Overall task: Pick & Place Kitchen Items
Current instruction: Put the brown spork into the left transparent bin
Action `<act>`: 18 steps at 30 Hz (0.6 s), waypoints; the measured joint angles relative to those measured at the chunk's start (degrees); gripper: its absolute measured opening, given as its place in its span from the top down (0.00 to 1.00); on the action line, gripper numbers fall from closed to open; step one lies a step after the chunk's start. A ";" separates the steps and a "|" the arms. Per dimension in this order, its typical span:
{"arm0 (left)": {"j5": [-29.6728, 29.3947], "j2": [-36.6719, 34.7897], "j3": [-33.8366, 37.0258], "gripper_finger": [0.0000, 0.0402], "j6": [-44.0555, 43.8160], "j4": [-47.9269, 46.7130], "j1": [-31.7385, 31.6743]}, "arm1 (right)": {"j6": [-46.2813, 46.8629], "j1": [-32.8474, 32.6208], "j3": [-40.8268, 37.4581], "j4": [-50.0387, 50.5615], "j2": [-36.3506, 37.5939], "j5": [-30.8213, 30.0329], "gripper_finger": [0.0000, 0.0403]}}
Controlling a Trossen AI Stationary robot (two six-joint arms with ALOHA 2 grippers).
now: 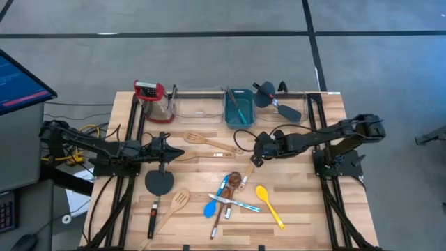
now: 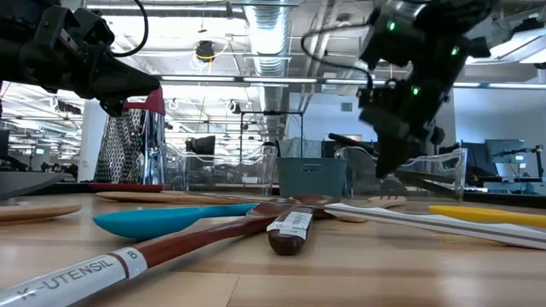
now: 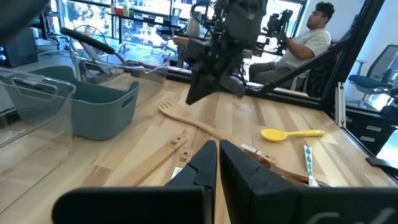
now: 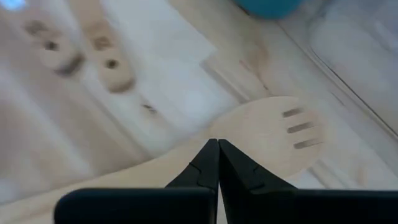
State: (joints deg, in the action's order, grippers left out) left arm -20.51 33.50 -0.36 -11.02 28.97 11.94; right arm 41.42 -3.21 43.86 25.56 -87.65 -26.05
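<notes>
Utensils lie scattered on the wooden table: a pale slotted wooden spoon [image 4: 280, 134], two pale wooden utensils [image 1: 209, 143] left of it, a black spatula [image 1: 159, 183], and a pile of brown spoons [image 1: 235, 179], a blue spoon [image 1: 209, 208] and a knife, and a yellow spoon [image 1: 268, 201] to the right of the pile. My right gripper [image 1: 252, 160] is shut and slants down. It hangs just above the neck of the slotted spoon [image 3: 166, 109], which lies flat on the table. My left gripper [image 1: 178, 153] is shut and level at the table's left, with nothing in it.
A teal tub [image 1: 238, 110] with a utensil inside stands at the far edge between clear bins [image 1: 195, 104]. A red-topped grater [image 1: 153, 97] stands at the far left and a black spatula [image 1: 279, 104] lies at the far right. A person sits beyond the table.
</notes>
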 joint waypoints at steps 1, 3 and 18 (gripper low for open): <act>-0.02 0.00 0.00 0.98 0.02 0.00 -0.02 | -0.01 0.33 0.00 -0.16 -1.07 -0.69 1.00; -0.01 0.00 0.00 0.98 0.02 -0.02 -0.01 | -0.01 0.87 -0.02 -0.05 -2.76 -2.63 1.00; -0.02 0.00 0.00 0.98 0.02 -0.09 0.00 | -0.65 5.31 -0.02 -0.12 -4.62 -5.05 1.00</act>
State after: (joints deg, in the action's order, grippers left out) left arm -20.53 33.50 -0.36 -11.00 28.88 11.94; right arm 40.77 2.10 43.83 25.45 -92.27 -31.10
